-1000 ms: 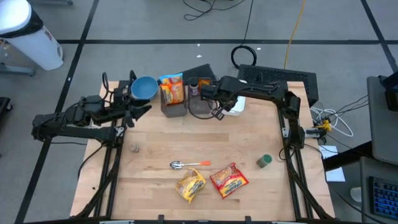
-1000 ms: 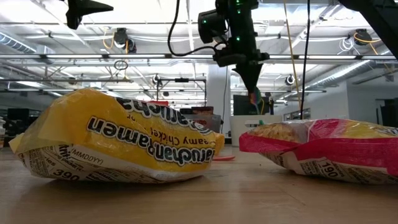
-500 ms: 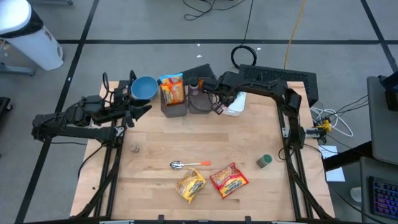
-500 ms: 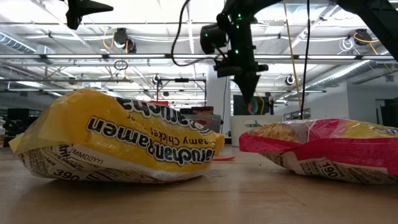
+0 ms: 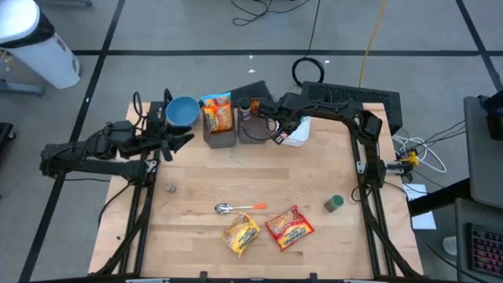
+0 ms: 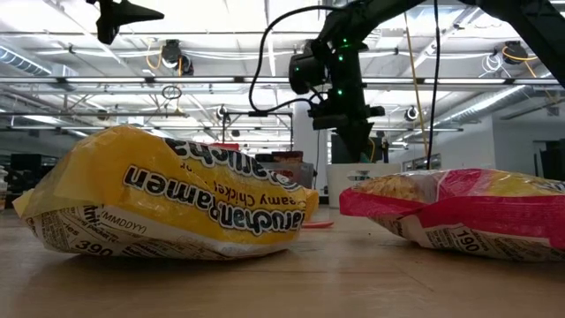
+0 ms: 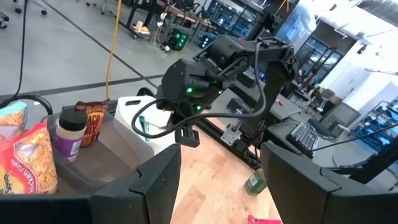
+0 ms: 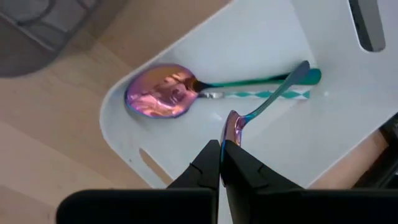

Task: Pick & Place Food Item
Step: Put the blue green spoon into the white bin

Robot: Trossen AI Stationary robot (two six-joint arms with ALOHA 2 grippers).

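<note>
The right gripper [image 8: 222,155] is making a short move down at the back of the table: a second ago it was hanging a little higher, and now it is hovering lower, over the white tray [image 8: 280,143] just beside the grey bin. Its jaws are pressed together, and a thin iridescent utensil [image 8: 267,102] is running out from their tips, seemingly pinched by its end. Directly below and slightly ahead of the tips, a purple spoon [image 8: 160,94] is lying in the same tray, close to the held piece. That suggests the arm is putting cutlery away rather than dealing with food. The yellow ramen pack [image 5: 241,233] and the red ramen pack [image 5: 289,226] are lying well apart from this pincer, near the table's front edge. A snack packet [image 5: 218,112] is standing in a bin on the far side of the grey bin from it. None of these is being touched, so the food step itself looks not yet begun. The left gripper [image 5: 177,138] is waiting with fingers apart and empty, near the blue bowl [image 5: 182,112], unchanged over the last second.
</note>
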